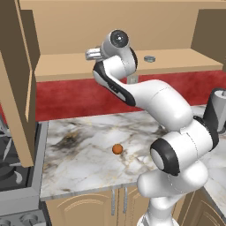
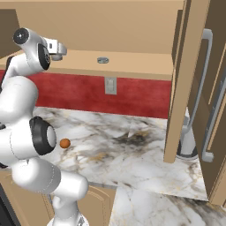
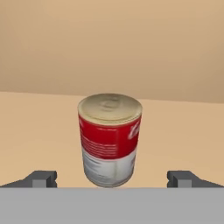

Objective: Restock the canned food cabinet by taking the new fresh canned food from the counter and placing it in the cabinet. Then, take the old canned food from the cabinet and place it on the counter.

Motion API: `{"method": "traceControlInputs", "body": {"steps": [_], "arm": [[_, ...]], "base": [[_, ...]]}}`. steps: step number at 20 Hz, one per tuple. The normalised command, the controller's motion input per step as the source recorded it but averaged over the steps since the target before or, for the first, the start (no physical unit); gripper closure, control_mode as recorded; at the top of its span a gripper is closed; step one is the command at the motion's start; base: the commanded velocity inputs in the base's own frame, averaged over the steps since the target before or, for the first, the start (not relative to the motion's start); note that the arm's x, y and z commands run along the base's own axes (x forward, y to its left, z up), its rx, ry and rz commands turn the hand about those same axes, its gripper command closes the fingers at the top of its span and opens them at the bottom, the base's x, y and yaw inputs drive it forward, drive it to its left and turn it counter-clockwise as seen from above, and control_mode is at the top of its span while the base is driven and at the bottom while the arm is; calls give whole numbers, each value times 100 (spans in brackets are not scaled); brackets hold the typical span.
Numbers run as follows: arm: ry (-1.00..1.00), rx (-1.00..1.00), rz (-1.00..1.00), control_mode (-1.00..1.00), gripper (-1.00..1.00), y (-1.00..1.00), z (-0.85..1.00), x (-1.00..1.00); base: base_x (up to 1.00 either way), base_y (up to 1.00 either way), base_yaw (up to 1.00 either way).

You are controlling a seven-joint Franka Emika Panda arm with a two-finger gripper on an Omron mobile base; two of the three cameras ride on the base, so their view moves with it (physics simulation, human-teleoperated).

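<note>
The claw (image 3: 112, 178) is seen in the hand view with its jaws spread wide, one fingertip (image 3: 41, 178) at the far left and the other at the far right, nothing held between them. The can (image 3: 110, 139) stands upright on the cabinet shelf (image 3: 39, 131), straight ahead of the claw and centred between the two tips, apart from both. A red upper band, a white lower label and a pale lid are noted on it.

In the left base view the claw (image 1: 92, 54) is raised to shelf level inside the open cabinet (image 1: 123, 26), pointing to the left. The tin (image 1: 149, 58) stands upright on the same shelf, well to the right of the claw and behind the wrist. The surface (image 1: 84, 154) lies well below the claw, with an orange ball (image 1: 117, 149) resting on it near the middle.

In the right base view the claw (image 2: 59, 49) is again seen at shelf height. The tin (image 2: 103, 60) is recorded on the shelf to its right, apart from it. The ball (image 2: 65, 143) rests on the surface (image 2: 132, 150) far below.
</note>
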Motion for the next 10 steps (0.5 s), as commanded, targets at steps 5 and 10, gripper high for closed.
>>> {"method": "traceControlInputs", "body": {"steps": [5,10], "arm": [[0,0,0,-100,-100,2,-2,7],[0,0,0,-100,-100,1,-4,7]], "base": [[0,0,0],[0,0,0]]}}
